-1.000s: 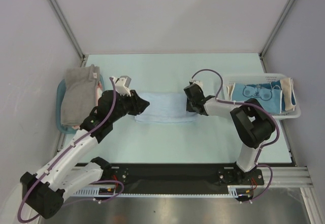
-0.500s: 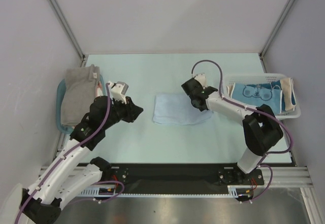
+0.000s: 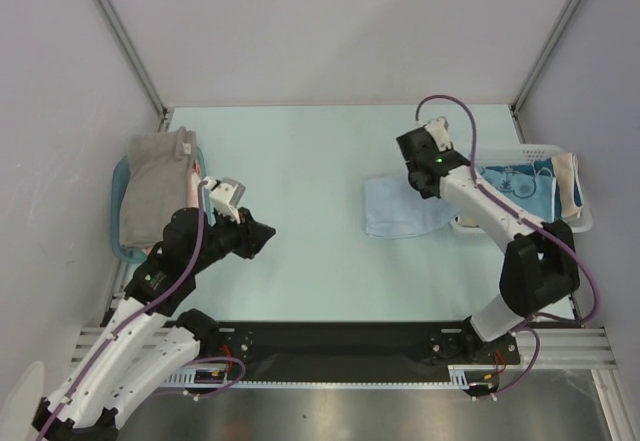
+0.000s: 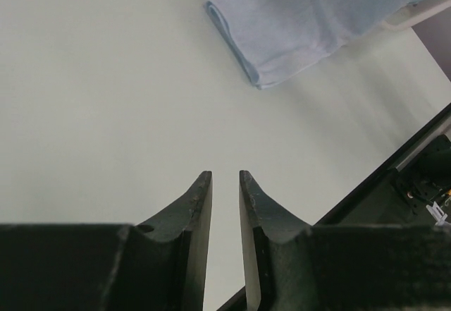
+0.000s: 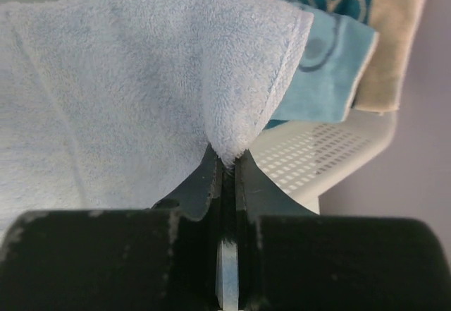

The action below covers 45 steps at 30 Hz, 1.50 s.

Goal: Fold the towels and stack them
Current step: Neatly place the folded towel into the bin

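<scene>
Right end effector (image 5: 225,161): clamped together on a hem of the light blue towel (image 3: 395,209), with the pinched part raised well off the worktop (image 3: 320,141).
Left end effector (image 4: 224,177): fingers a narrow slit apart with nothing between them, high over bare worktop and well apart from the towel.
Light blue towel: right of centre, mostly flat, its right side up against the white basket (image 3: 570,223).
Other towels: the grey-beige towel (image 3: 155,186) sits folded on the teal tray (image 3: 124,253) at far left. The dark teal towel (image 3: 510,186) lies in the basket.
Step in hand: I judge this to be the move of the light blue towel to the white basket, with the pinched hem due to go over onto the towels there.
How I'd run it: I would carry the hem high, over to the basket, lay it on the towels there, and let go only once the cloth rests flat. I would bring the left arm in to lift the free end so the towel cannot drag.
Watch for: the cloth snagging on the basket rim, or a skewed fold that will stack badly on the towels in the basket.
</scene>
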Motion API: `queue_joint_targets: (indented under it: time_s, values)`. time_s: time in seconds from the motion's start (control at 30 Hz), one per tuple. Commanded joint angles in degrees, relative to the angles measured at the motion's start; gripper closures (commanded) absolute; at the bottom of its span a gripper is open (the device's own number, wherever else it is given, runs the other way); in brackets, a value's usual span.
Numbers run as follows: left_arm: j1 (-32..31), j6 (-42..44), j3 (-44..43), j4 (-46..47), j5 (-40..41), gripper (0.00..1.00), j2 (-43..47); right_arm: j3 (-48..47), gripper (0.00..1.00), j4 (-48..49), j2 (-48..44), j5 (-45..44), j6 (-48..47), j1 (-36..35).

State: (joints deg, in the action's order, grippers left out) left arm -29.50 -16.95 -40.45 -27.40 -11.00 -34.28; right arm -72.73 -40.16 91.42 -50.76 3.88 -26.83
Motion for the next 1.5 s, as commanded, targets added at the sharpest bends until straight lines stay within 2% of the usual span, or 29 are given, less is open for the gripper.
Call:
queue_joint_targets:
  time_s: [0.0,0.17,0.33,0.67,0.97,1.17,1.47]
  values:
    - [0.1,1.6,0.7,0.8,-1.9,0.73,0.7,0.6,1.0,1.9,-7.6,-0.6,-5.3,5.9]
    - [0.1,1.7,1.2,0.9,-2.4,0.73,1.8,3.3,1.0,7.3,-13.5,4.5,-10.8,13.0]
    - [0.1,1.6,1.6,0.9,-1.7,0.73,2.9,3.9,1.0,10.4,-14.3,11.6,-12.0,20.7]
    - [-0.3,1.6,1.8,1.5,-3.2,0.74,2.2,6.9,1.0,18.5,-12.8,13.7,-11.7,30.4]
    - [-1.0,1.4,2.4,1.9,-1.6,0.71,4.8,6.3,1.0,23.0,-8.9,10.6,-10.7,33.2]
    - [-1.7,1.4,2.5,1.9,-0.5,0.71,5.4,5.8,1.0,27.3,-7.0,9.5,-13.5,36.1]
    - [-1.7,1.3,2.3,1.6,-0.1,0.71,4.7,10.2,1.0,34.9,-5.5,10.7,-17.1,40.5]
